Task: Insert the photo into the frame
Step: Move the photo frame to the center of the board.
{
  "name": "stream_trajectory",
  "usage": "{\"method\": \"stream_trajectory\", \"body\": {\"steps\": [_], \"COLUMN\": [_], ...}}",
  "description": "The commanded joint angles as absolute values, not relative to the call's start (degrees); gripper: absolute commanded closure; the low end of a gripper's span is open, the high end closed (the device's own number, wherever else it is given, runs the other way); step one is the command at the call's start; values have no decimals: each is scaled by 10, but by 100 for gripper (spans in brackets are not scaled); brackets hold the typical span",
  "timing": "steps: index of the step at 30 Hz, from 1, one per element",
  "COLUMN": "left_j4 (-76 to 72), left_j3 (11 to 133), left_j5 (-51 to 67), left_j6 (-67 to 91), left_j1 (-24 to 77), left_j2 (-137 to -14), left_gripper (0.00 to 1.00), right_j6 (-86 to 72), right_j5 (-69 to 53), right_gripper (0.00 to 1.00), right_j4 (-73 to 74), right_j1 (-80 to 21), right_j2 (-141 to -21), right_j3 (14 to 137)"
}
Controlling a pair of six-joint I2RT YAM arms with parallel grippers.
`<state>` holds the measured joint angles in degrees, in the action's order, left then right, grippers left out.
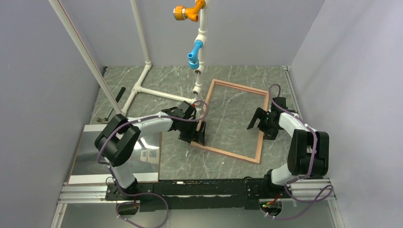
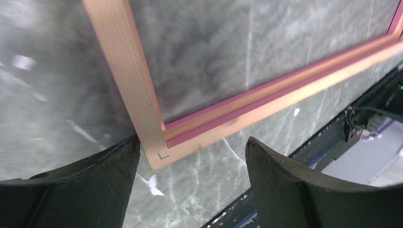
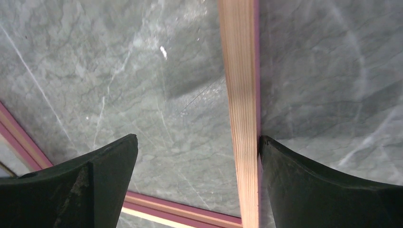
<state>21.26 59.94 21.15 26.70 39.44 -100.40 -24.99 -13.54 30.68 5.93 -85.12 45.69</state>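
Observation:
The frame lies flat on the marble table with its tan wood reverse up and pink showing on its inner edges. My left gripper is open at the frame's near-left corner; in the left wrist view that corner touches my left finger. My right gripper is open and straddles the frame's right rail, which lies against my right finger. The glossy photo with a white margin lies flat at the near left, partly under my left arm. A thin brown edge shows along its right side.
A white pipe stand with orange and blue fittings rises at the back, close to the frame's far-left corner. A black tool lies at the back left. Grey walls close in both sides. An aluminium rail runs along the near edge.

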Motion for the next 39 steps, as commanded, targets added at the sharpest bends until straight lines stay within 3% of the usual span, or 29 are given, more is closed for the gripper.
{"method": "stream_trajectory", "body": {"steps": [1,19,39], "left_j4": [202,263,260], "left_j3": [585,678,651], "left_j5": [269,299,317], "left_j6": [295,309,352], "left_j1": [453,560,595], "left_j2": [-985,-1037,-1010], "left_gripper": [16,15,15], "right_j6": [-251,-262,-352], "right_j5": [-125,-32,-74], "right_gripper": [1,0,1], "right_j4": [316,340,379], "right_j1": [57,62,97], "right_j2": [-851,-833,-682], "right_j3": [496,482,367]}}
